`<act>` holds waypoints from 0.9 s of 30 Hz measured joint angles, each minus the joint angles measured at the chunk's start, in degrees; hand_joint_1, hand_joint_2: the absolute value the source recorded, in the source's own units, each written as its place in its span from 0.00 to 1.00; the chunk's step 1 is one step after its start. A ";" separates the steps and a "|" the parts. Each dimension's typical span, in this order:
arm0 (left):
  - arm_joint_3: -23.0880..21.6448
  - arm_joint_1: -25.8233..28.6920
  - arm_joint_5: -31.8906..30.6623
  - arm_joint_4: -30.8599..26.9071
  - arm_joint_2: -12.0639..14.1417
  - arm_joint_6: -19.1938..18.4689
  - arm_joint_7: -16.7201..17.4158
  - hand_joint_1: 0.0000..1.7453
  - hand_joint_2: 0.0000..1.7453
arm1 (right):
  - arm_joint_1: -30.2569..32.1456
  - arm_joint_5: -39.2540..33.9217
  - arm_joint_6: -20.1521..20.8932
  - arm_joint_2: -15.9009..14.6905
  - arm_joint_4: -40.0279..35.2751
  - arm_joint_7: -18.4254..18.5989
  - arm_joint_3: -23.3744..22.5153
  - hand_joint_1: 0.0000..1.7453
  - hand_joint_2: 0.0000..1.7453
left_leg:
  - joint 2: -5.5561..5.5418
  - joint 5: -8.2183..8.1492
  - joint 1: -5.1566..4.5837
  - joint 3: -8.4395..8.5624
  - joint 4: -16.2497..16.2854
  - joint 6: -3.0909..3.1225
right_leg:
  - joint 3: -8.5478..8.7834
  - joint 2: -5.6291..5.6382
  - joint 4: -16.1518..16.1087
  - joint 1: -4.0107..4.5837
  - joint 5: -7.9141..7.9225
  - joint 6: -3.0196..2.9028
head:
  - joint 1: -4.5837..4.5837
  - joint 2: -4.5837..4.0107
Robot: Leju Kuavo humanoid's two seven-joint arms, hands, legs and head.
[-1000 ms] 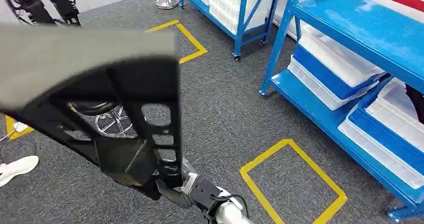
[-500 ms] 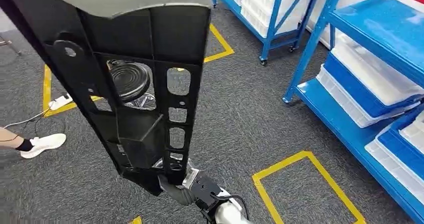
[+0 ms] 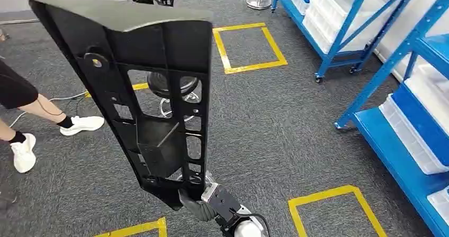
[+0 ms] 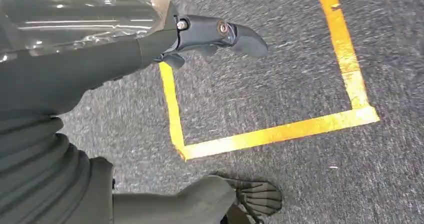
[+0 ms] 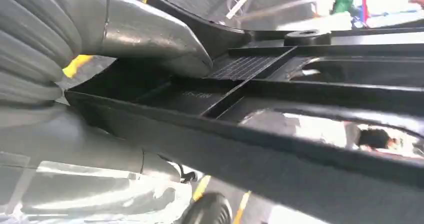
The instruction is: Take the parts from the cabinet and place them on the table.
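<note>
Our right hand (image 3: 197,205) grips the black ribbed part (image 3: 153,94) at its narrow end; stiff, light, top-heavy. Left hand (image 4: 210,34) holds nothing, fingers apart.

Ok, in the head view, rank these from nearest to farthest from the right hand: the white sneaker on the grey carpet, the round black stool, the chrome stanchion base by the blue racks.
1. Round black stool, seen through the openings of the black plastic part that the right hand holds.
2. White sneaker, off to the left.
3. Chrome stanchion base, far end by the blue racks.
</note>
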 joint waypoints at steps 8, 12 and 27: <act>0.00 0.64 0.02 0.02 -0.39 -1.29 -0.37 0.00 1.00 | 0.53 -0.02 -1.55 -0.66 1.20 -2.05 -0.22 1.00 1.00 | -5.79 0.00 0.00 -0.58 0.29 -1.37 | 8.01 3.51 -17.46 0.19 7.81 -0.33 | -0.11 0.00; -0.02 0.73 -0.13 0.09 -0.41 -1.35 -0.48 0.00 1.00 | 0.79 -0.15 -2.14 -0.68 1.18 -2.45 -0.39 1.00 1.00 | 0.62 -3.07 -0.30 -2.68 4.88 -2.25 | 8.74 1.04 -18.46 -0.40 8.01 -1.61 | -0.72 0.00; -0.02 0.35 -0.81 0.07 0.31 -0.68 -0.37 0.00 1.00 | 2.20 -0.70 -3.28 -0.55 0.92 -2.95 -0.77 1.00 1.00 | 4.42 0.12 0.31 0.28 -0.45 -0.10 | 8.63 -2.25 -14.10 0.46 3.66 -0.15 | -0.18 0.00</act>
